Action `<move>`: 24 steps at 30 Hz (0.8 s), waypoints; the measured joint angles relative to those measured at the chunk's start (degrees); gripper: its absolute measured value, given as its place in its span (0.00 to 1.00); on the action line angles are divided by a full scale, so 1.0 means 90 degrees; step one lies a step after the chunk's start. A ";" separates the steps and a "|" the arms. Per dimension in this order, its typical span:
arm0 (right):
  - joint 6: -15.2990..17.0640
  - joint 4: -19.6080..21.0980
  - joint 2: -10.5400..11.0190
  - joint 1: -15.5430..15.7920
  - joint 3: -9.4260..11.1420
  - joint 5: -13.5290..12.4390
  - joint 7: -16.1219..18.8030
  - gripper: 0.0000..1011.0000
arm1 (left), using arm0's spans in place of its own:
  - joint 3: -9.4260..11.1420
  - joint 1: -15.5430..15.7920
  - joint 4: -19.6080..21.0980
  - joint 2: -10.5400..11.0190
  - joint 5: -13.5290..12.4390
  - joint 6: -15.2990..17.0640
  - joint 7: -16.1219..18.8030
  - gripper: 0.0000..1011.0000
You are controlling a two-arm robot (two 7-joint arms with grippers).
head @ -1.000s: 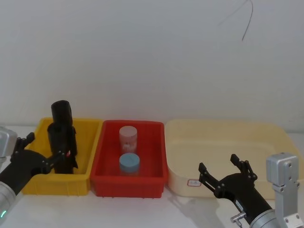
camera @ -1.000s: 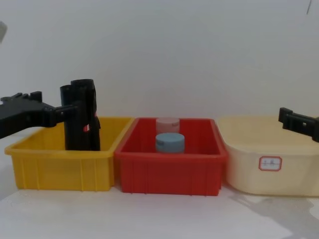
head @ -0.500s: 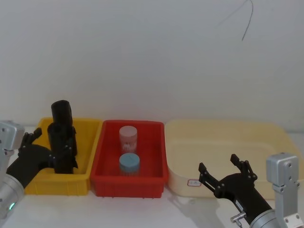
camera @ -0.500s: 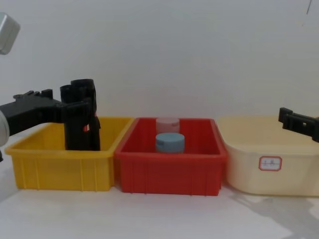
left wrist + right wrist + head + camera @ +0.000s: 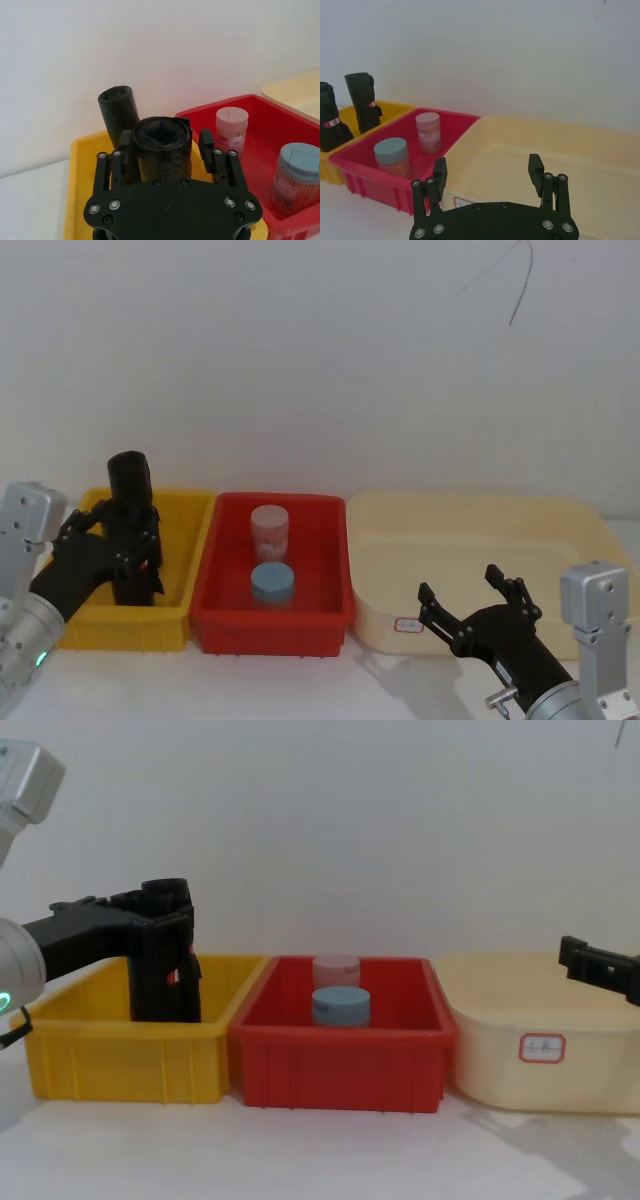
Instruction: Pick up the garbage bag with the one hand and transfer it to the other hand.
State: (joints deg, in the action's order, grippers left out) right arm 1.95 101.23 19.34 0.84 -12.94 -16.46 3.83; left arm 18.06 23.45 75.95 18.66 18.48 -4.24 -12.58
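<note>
My left gripper reaches into the yellow bin. Its two black fingers are spread to either side of the garbage bag. A thin gap shows on one side, so the hand is open around the roll and has not clamped it.

The garbage bag stands upright inside the yellow bin. It is a tight cylinder of glossy black plastic. Its top is finely crinkled, with a shallow hollow at the centre. A small red-and-white sticker sits on its side. A second roll of the same wrinkled black film stands just behind it, leaning slightly.

The bins are smooth moulded plastic, rectangular with rounded rims. The red bin sits between the yellow bin and a wider cream bin. It holds two round jars, one blue-lidded and one pink-lidded behind it.

My right gripper hovers low in front of the cream bin, fingers wide apart and holding nothing
</note>
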 joint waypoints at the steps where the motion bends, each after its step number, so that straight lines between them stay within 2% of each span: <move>1: 0.0000 0.0000 0.0000 0.0000 0.0000 0.0000 0.0000 0.99 | -0.0002 0.0010 -0.0013 -0.0012 -0.0003 -0.0001 0.0000 0.77; 9: 0.0000 0.0000 0.0000 0.0000 0.0000 0.0000 0.0000 0.99 | -0.0052 0.0073 -0.0103 -0.0097 -0.0027 -0.0019 0.0006 0.53; 13: 0.0000 0.0000 0.0000 0.0000 0.0000 0.0000 0.0000 0.99 | -0.0101 0.0079 -0.0112 -0.0124 -0.0036 -0.0030 0.0022 0.46; 24: 0.0000 0.0000 0.0000 0.0000 0.0000 0.0000 0.0000 0.99 | -0.0249 0.0032 0.0053 -0.0132 -0.0047 -0.0041 0.0058 0.39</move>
State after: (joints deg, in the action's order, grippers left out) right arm 1.95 101.23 19.33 0.84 -12.94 -16.47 3.83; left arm 15.82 23.74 76.42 17.47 18.05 -4.61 -12.06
